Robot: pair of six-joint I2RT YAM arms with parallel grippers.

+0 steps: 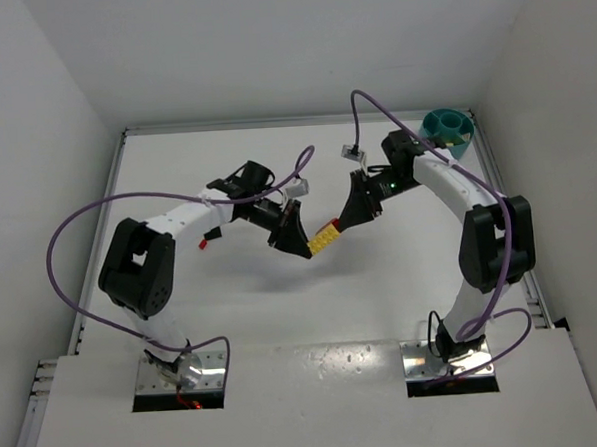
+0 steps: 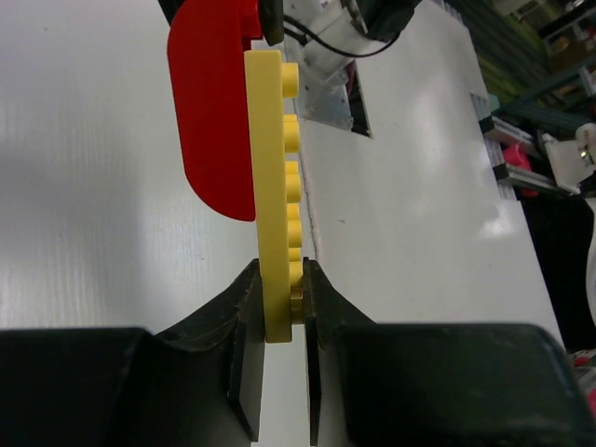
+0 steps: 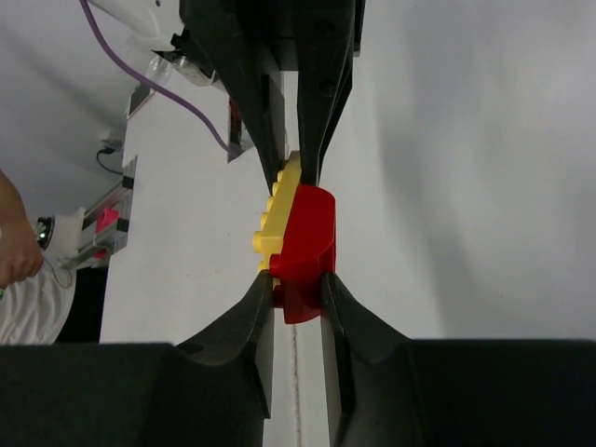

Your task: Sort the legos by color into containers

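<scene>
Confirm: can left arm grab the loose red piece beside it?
Probably not yet: left gripper is shut on the yellow plate, joined to the red brick in the right gripper; loose red piece lies uncovered.

Above the middle of the worktop [image 1: 283, 314], the left tool [image 1: 302, 245] and right tool [image 1: 346, 219] face each other, with the joined legos [image 1: 324, 238] held between them. The bowl [image 1: 446, 126] sits at the far right corner. A loose lego [image 1: 202, 244] lies left.

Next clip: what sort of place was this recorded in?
Probably a lab robot cell, not a home: a white table boxed in by plain white walls, a left arm and right arm bolted at its near edge, and what looks like cluttered shelving beyond it in the left wrist view.
</scene>
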